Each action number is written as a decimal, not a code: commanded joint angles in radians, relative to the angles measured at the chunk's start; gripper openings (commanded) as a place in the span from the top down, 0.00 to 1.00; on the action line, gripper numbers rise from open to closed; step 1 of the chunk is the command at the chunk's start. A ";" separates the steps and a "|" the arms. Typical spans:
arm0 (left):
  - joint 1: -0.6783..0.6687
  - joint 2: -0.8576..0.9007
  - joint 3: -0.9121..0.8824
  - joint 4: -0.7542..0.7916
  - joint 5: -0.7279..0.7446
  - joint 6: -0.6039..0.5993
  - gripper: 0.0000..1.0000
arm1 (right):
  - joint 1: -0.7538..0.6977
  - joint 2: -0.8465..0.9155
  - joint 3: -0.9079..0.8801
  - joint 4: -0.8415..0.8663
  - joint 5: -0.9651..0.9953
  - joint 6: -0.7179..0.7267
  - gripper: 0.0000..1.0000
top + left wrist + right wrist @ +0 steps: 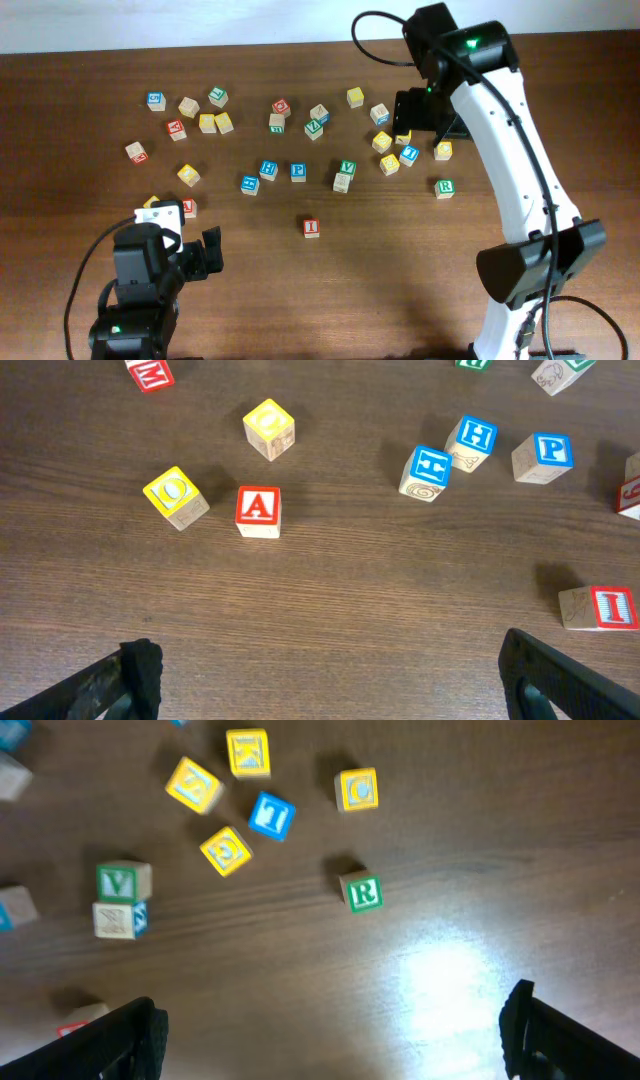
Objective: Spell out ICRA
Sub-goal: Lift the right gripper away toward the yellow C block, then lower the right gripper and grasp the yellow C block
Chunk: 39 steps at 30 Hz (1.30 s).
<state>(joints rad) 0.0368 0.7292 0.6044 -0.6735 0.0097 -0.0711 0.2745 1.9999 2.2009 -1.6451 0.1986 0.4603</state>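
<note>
The red I block [312, 227] stands alone in the middle of the table and shows at the right edge of the left wrist view [600, 607]. The red A block [188, 207] lies just ahead of my left gripper [203, 252] and also shows in the left wrist view [258, 510]. A yellow block [268, 428] that looks like a C sits beyond the A. The green R block [444, 187] lies ahead of my right gripper [330, 1030] in the right wrist view [362, 892]. My left gripper [325, 680] and my right gripper [428, 112] are open and empty, above the table.
Blue E [428, 468], H [474, 438] and P [545, 455] blocks sit in a row mid-table. A yellow O block [175, 495] is left of the A. Yellow blocks and a blue T [271, 816] cluster near the R. A green V [122, 880] lies further left.
</note>
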 commanded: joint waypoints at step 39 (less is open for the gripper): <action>0.005 -0.004 0.013 -0.002 -0.006 0.012 0.01 | -0.165 0.070 -0.077 0.194 -0.116 -0.349 0.02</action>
<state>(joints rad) 0.0368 0.7292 0.6044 -0.6739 0.0097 -0.0711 0.1127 2.0594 2.1498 -1.4631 0.0872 0.1253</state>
